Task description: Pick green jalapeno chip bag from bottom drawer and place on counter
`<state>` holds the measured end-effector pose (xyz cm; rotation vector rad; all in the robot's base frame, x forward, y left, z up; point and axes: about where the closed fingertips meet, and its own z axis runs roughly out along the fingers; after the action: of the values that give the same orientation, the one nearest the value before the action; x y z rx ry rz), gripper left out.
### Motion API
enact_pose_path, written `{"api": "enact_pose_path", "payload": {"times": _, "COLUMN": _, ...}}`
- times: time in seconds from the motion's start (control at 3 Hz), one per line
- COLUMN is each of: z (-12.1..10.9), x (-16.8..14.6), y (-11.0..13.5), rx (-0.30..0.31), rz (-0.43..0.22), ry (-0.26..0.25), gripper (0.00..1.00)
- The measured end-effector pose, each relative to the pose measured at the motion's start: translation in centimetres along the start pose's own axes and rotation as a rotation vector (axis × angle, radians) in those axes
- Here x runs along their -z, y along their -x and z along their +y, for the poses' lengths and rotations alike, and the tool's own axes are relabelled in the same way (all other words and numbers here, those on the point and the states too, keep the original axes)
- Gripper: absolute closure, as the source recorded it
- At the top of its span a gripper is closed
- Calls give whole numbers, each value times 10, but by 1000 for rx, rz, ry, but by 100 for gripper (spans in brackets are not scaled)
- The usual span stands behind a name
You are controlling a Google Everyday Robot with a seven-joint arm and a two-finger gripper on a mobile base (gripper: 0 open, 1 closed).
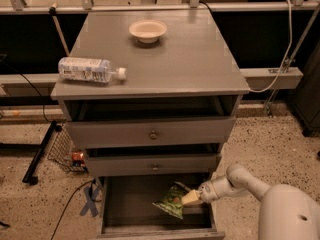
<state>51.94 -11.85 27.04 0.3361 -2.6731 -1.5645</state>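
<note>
The green jalapeno chip bag lies inside the open bottom drawer, towards its right side, with its pale top end pointing right. My gripper reaches in from the right on a white arm and sits at that pale end of the bag, touching it. The bag looks slightly raised at that end. The counter is the grey top of the cabinet, above the two upper drawers.
A clear labelled plastic bottle lies on its side at the counter's left edge. A small pale bowl stands at the back middle of the counter. The two upper drawers are slightly pulled out. A wire basket and cables are on the floor at left.
</note>
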Motion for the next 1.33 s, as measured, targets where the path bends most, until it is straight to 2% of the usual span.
{"api": "enact_pose_path", "payload": {"times": 0.33, "z": 26, "x": 41, "y": -21, "rx": 36, "rz": -70, "ry": -20, "gripper": 100}}
{"api": "enact_pose_path", "payload": {"times": 0.67, "z": 31, "x": 41, "y": -25, "rx": 42, "rz": -64, "ry": -17, "gripper": 100}}
{"api": "enact_pose_path", "payload": {"times": 1.0, "z": 57, "x": 55, "y": -39, "rx": 86, "rz": -77, "ry": -10, "gripper": 100}}
{"api": "enact_pose_path", "payload": {"times": 1.33, "z": 109, "x": 88, "y": -62, "rx": 177, "rz": -114, "ry": 7, "gripper": 100}}
